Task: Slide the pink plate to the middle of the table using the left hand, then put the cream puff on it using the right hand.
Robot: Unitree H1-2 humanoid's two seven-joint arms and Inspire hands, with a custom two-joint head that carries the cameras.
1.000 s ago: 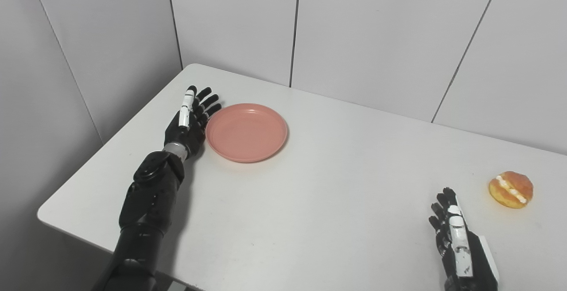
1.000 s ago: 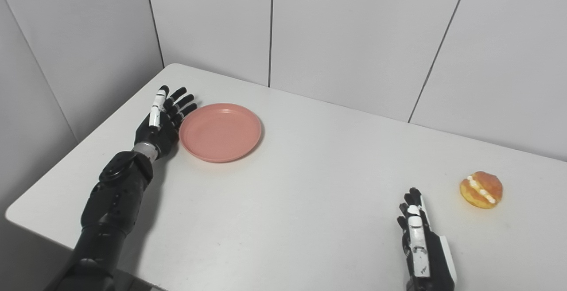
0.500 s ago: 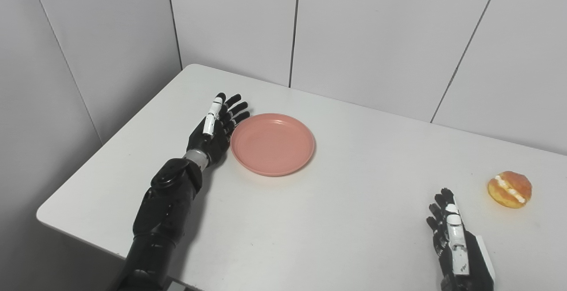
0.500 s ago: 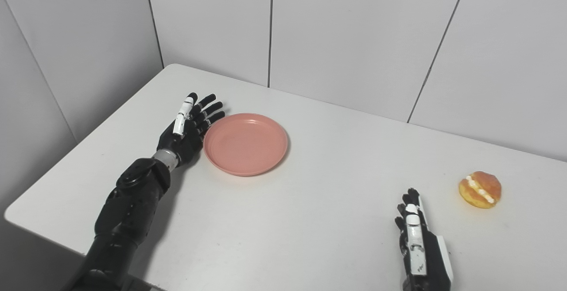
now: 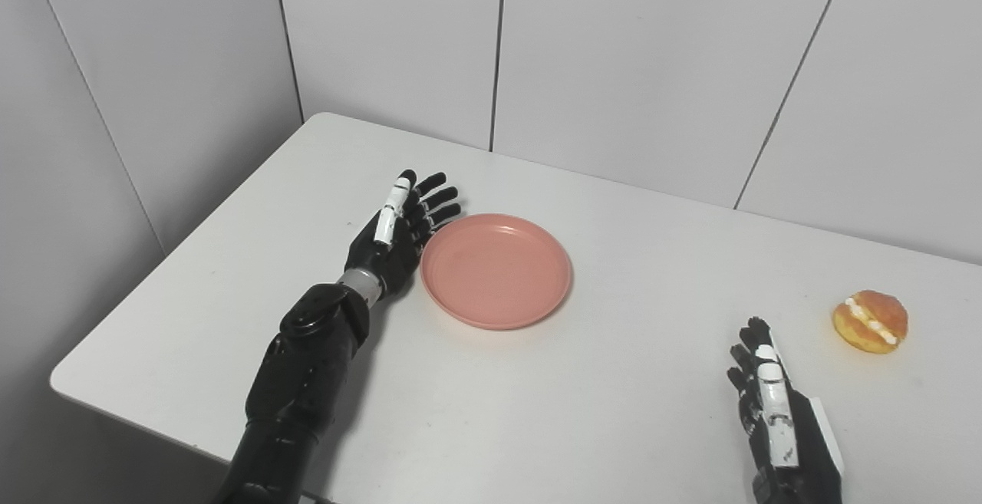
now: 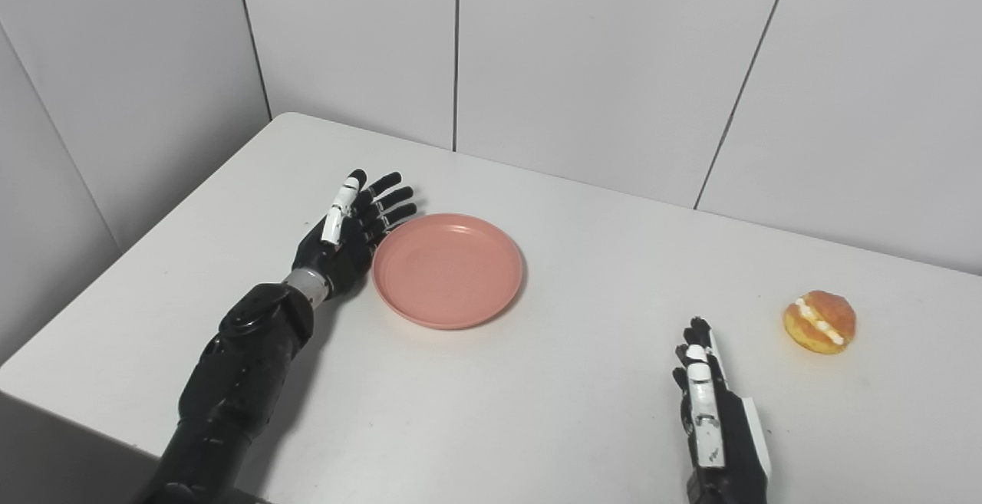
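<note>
Pink, round and shallow, the plastic plate (image 5: 495, 270) lies flat on the white rectangular table (image 5: 537, 404), immediately to the right of the black left hand (image 5: 399, 235). The left hand stands on its edge with its palm facing the plate's left rim; whether the palm actually touches the rim or stands just beside it cannot be told from either view. Its fingers (image 5: 434, 209) are extended and slightly spread, pointing away from the robot past the plate's far-left rim, and they grasp nothing. A white segment runs along the uppermost finger of this hand. The black left forearm (image 5: 307, 366) rises from the near-left table edge to the hand.

The black-and-white right hand (image 5: 775, 420) sits low at the near-right part of the table, well apart from the plate. It is likewise turned on its edge, fingers straight and pointing away from the robot, holding nothing; whether it rests on the table or hovers just above it cannot be told.

The golden-brown round cream puff (image 5: 871, 321), split by a band of white cream filling, rests on the table beyond and to the right of the right hand, near its fingertips but clearly not touching them. It lies far to the right of the plate, with bare tabletop between them.

Grey panelled walls (image 5: 629, 67) with dark vertical seams enclose the table at the back and on the left.
</note>
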